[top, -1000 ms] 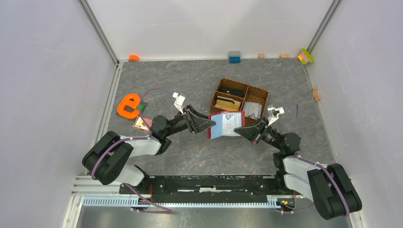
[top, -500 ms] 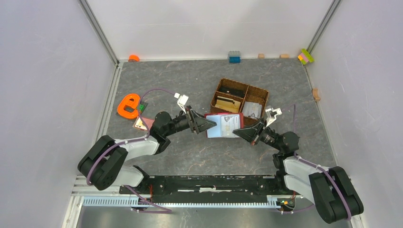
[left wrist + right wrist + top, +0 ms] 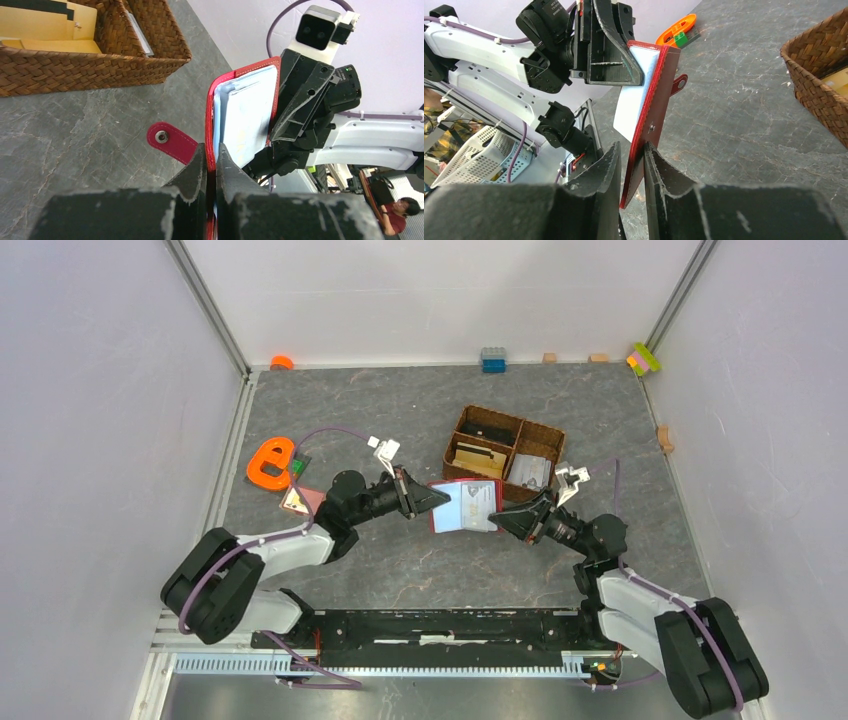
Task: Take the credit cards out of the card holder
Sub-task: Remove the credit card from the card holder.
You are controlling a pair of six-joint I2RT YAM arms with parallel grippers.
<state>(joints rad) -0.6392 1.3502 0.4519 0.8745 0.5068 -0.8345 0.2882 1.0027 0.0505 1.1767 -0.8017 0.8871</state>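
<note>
Grey marbled table mat (image 3: 400, 400), walled on three sides. Read from above as a dial, with 12 o'clock away from the arm bases.

Dial centre, nearest the bases: card holder (image 3: 465, 505), red, spread like a book between both arms and apparently clear of the mat. Judged purpose: to expose the pockets and present the card edges for a pull.

Left gripper (image 3: 211, 150): at 9 o'clock of the holder, closed tight on the edge of the red cover, with no gap visible in the left wrist view. Serves as the anchor. Snap tab (image 3: 170, 141): unfastened, hanging free beside the fingers.

Right gripper (image 3: 631, 150): at 4 o'clock of the holder, jaws parted narrowly and straddling the opposite cover, with a sliver of space on one side in the right wrist view. Judged a loose guide, not a firm clamp.

Credit cards (image 3: 245, 115): whitish, stacked against the inner face of the holder, none out yet. Count not readable.

Next step, as a judgement: hold the left clamp fixed, shift the right pincer from cover to exposed card edge, pinch card only, then draw along the pocket. Risks: cover pinched together with card; holder folding under a single clamp.

Farther, at 1 o'clock: wicker basket (image 3: 556, 430), just beyond the holder. At 10 o'clock: orange e-shaped piece (image 3: 270, 462). At 12 o'clock, along the back wall: small toy blocks (image 3: 492, 359).
</note>
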